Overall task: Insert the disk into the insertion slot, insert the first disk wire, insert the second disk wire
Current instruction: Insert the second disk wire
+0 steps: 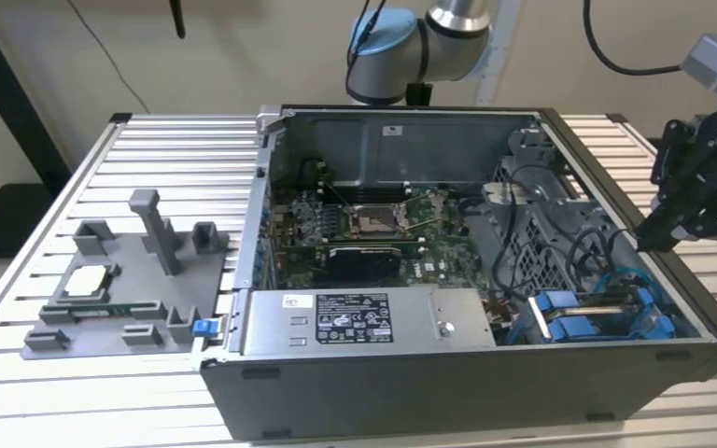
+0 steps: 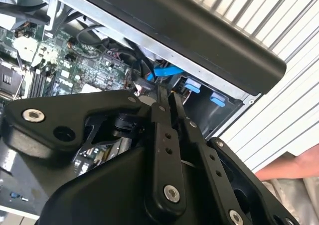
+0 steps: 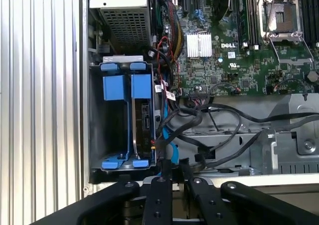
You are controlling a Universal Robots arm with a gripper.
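Jaws of the black gripper point(image 1: 655, 241) were pressed together, apparently with nothing pinched between them. The gripper hung over the rim of the open computer case point(image 1: 458, 392), tips pointing into it. Just ahead of the tips, in the first wrist view, a blue data cable point(image 3: 167, 147) ran among black wires point(image 3: 182, 119); the second wrist view showed the same cable just past the closed tips. A little farther ahead and to one side of the jaws, the disk point(image 3: 144, 120) sat on edge in its blue carrier point(image 3: 141, 85), already inside the insertion slot point(image 3: 95, 130) of the grey drive cage. Whether any wire was plugged into it could not be told. Well beyond the jaws lay the motherboard point(image 3: 224, 50) with its bare CPU socket point(image 3: 279, 18), and past the cage from the tips stood the power supply point(image 3: 124, 23).
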